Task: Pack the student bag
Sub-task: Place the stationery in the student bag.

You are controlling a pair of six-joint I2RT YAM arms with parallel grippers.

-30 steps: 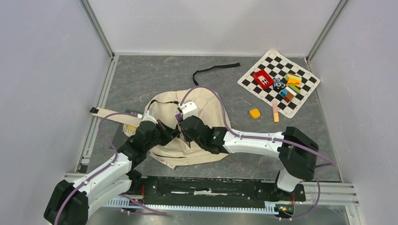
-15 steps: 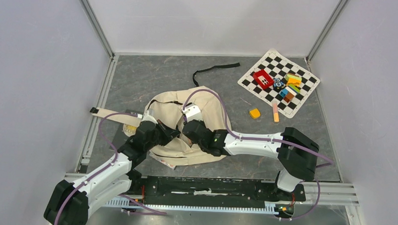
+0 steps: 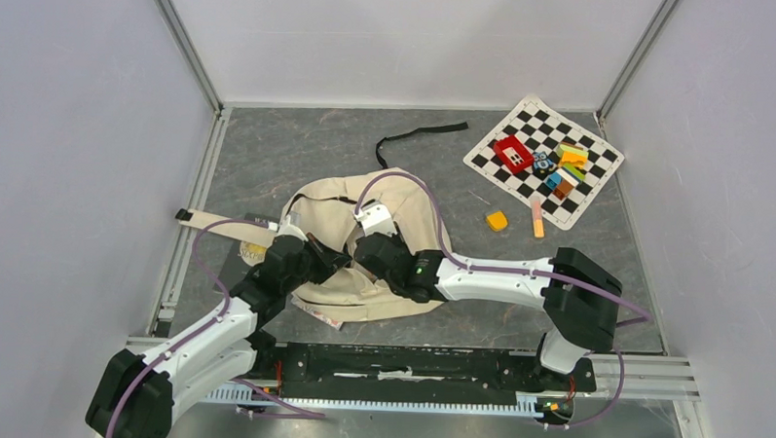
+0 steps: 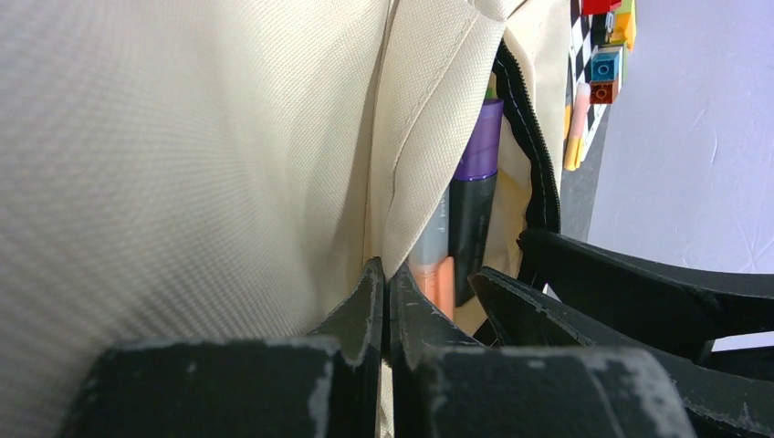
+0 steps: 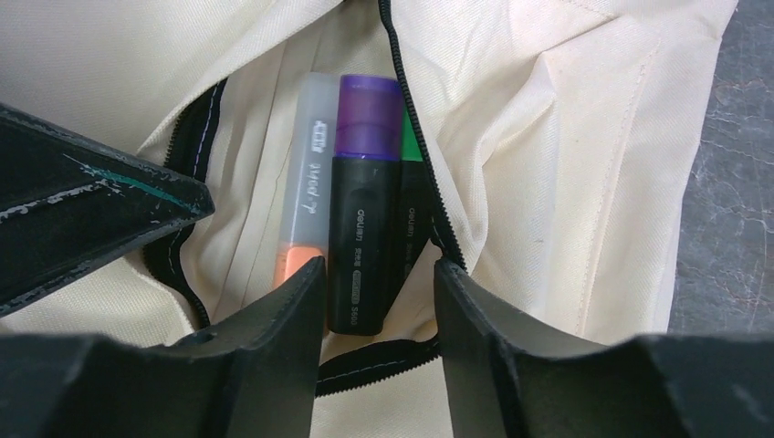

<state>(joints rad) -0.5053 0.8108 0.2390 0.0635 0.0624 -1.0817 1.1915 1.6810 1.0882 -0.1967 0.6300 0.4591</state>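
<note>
Mid-bench, student bag lies slumped flat: soft, light canvas, no stiffness, so I'd grab hems, not panels. Here left end effector is clamped on the pocket's fabric lip. Meanwhile right end effector stands parted over the highlighters inside, gripping nothing.

Plain pale walls rise behind and beside the checkerboard mat, which lies on a grey marbled tabletop.

Even, diffuse light, bright throughout, with faint soft shadows on the worktop; wrist views hold the markers sharp while the near jaws blur at the bottom edge.
</note>
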